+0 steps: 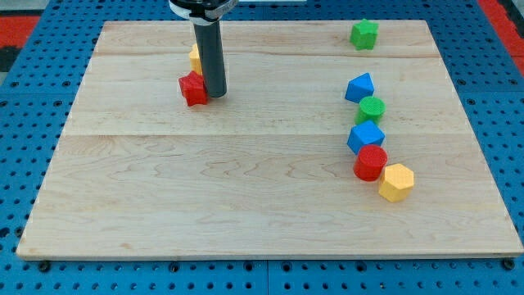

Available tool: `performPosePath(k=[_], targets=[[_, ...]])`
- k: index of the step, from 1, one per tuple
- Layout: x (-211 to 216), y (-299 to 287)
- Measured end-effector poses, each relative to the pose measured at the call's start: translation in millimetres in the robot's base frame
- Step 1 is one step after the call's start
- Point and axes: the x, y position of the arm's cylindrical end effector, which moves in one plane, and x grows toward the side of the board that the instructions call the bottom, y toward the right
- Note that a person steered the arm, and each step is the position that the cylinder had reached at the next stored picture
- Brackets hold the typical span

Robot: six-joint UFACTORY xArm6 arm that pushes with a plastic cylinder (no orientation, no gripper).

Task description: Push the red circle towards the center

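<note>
Blue pegboard frames the pale wooden table [246,205]. No claw (just a rod, holding nothing): my tip [214,94] touches a red star-like block [193,88] near the top edge. Approach step: the red plastic circle [370,162] by the right edge awaits a leftward push.

Laboratory test bench: pale wooden tabletop [246,197] resting on blue perforated mounting plate [33,106]; red perforated panel [24,20] behind.

Pale matt wooden board [246,205], smooth plastic-looking red circle [370,162], dark matt rod [209,57]
</note>
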Motion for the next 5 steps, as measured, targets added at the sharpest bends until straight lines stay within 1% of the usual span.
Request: performPosePath(k=[2, 3, 4, 5], targets=[[2, 0], [-12, 62], [-83, 141], [-90, 236]])
